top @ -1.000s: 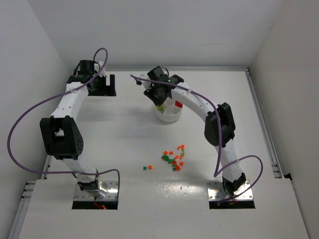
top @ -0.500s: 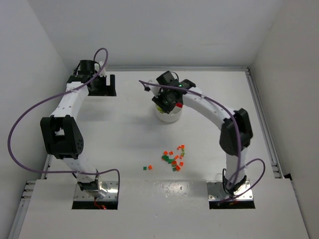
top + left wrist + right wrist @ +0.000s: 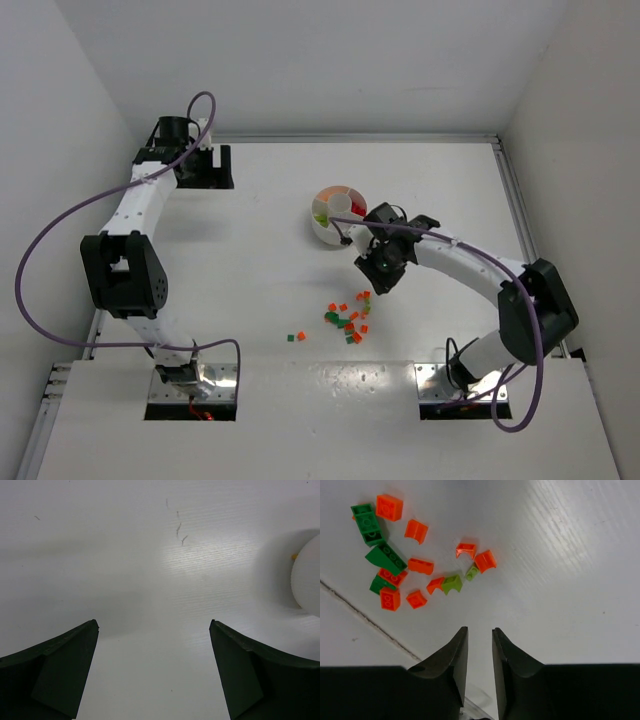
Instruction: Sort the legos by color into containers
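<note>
White table point(image 3: 250, 270): right hand point(image 3: 480, 635) has left dish point(image 3: 338, 212), nearing legos point(image 3: 400, 565).

You see orange and green legos point(image 3: 386, 559) on your white surface point(image 3: 250, 280). Your white dish point(image 3: 325, 232) shows red, orange, yellow and green inside. Your arms point(image 3: 140, 205) are white and black, with purple cables point(image 3: 19, 290).

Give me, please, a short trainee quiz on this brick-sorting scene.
1. True or false: the right gripper holds a small plastic brick.
2. The loose small plastic bricks on the white table are: A orange and green; B blue and purple; C black and grey.
3. Which gripper stands wide open?
Key: 1 false, it is empty. 2 A. 3 the left gripper.
</note>
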### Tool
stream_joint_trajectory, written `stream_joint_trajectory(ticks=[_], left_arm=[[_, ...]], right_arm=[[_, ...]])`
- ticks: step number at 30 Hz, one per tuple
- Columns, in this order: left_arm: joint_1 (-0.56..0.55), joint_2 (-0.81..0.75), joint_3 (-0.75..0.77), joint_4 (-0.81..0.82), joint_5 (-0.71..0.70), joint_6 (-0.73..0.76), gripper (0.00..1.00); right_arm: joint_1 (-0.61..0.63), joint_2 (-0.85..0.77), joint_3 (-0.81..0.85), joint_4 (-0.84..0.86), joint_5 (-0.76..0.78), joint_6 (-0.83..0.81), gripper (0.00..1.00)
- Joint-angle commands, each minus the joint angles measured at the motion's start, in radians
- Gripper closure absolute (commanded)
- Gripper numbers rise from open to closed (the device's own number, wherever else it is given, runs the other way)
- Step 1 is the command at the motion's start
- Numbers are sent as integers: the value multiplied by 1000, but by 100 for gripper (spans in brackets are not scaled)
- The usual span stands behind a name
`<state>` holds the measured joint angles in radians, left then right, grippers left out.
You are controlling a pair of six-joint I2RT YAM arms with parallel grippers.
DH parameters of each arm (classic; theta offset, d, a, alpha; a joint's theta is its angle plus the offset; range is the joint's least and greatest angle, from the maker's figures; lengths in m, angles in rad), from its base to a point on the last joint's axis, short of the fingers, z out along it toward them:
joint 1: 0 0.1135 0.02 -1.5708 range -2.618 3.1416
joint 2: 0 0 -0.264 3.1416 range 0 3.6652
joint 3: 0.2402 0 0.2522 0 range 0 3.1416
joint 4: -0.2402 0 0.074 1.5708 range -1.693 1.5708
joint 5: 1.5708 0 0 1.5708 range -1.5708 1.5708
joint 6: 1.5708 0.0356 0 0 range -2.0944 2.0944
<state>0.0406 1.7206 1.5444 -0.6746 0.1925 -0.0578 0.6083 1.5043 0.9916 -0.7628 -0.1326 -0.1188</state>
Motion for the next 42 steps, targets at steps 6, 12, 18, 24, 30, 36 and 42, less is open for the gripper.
stream_joint_trajectory(ticks=[6, 12, 18, 24, 30, 36, 42], left_arm=[[5, -26, -13, 13, 8, -30, 0], [16, -75, -64, 23, -2, -30, 0], [36, -93, -87, 23, -2, -30, 0], [36, -104, -106, 32, -2, -30, 0], [36, -84, -87, 32, 7, -30, 0], [36, -84, -87, 32, 7, -21, 0], [45, -84, -96, 32, 7, -20, 0]], right_arm=[[-1, 16, -36, 157, -52, 192, 83], [21, 48, -102, 243, -15, 341, 71], [21, 123, -123, 261, -19, 331, 76], [21, 192, -102, 261, -10, 320, 76], [21, 251, -54, 229, -42, 320, 63], [21, 272, -45, 229, -52, 320, 65], [21, 293, -45, 207, -52, 286, 78]])
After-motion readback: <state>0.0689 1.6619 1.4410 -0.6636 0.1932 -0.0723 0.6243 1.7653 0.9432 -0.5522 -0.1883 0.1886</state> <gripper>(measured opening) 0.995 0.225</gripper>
